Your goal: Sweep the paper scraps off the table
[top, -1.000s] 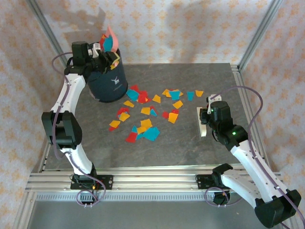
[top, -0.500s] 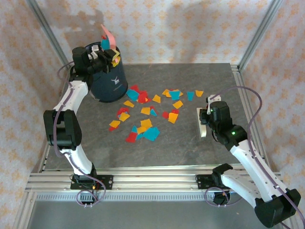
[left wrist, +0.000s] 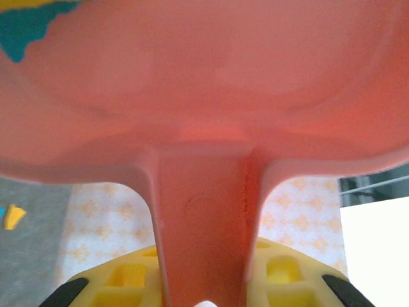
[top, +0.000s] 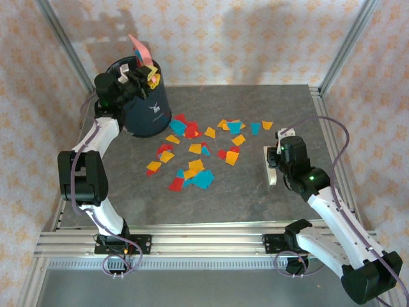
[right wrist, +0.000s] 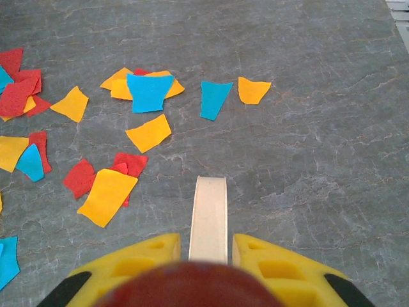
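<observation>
Top external view: paper scraps [top: 198,150] spread across middle of tabletop [top: 255,198], at 9 o'clock from right end effector [top: 273,160], which is closed on cream flat tool [top: 271,171]. Scraps lie at 4 o'clock from left end effector [top: 136,73], clamped on handle of pink dustpan [top: 139,50] above dark bin [top: 150,112].

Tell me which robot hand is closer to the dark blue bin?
Left. The left gripper holds the pink dustpan over the bin. The right gripper, gripping a cream tool, is far across the table, past the paper scraps.
</observation>
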`<action>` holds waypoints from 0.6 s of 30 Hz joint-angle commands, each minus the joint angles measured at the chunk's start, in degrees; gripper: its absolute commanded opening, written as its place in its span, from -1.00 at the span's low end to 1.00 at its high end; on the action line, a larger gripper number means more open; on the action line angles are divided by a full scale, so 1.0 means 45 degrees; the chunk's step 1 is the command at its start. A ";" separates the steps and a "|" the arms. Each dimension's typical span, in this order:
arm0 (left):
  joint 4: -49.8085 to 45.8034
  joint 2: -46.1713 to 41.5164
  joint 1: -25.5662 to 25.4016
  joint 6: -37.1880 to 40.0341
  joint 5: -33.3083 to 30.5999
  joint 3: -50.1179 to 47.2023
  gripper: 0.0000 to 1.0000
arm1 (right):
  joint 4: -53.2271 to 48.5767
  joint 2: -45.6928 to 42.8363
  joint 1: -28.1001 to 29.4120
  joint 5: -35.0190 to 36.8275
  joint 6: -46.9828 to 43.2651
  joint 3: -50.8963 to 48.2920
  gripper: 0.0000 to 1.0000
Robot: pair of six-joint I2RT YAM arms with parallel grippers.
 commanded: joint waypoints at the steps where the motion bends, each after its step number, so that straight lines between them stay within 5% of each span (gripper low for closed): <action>1: 0.2487 -0.0509 0.0003 -0.1586 -0.0397 -0.0358 -1.00 | 0.0394 -0.0038 0.0087 -0.0084 0.0224 -0.0050 -1.00; 13: 0.3238 -0.0694 -0.0157 -0.2110 -0.0604 -0.1079 -1.00 | 0.0358 -0.0111 0.0086 -0.0123 0.0337 -0.0053 -1.00; 18: 0.2276 -0.1083 -0.0274 -0.1059 -0.0181 -0.0960 -1.00 | 0.0586 -0.0209 0.0084 -0.0281 0.0574 -0.0072 -1.00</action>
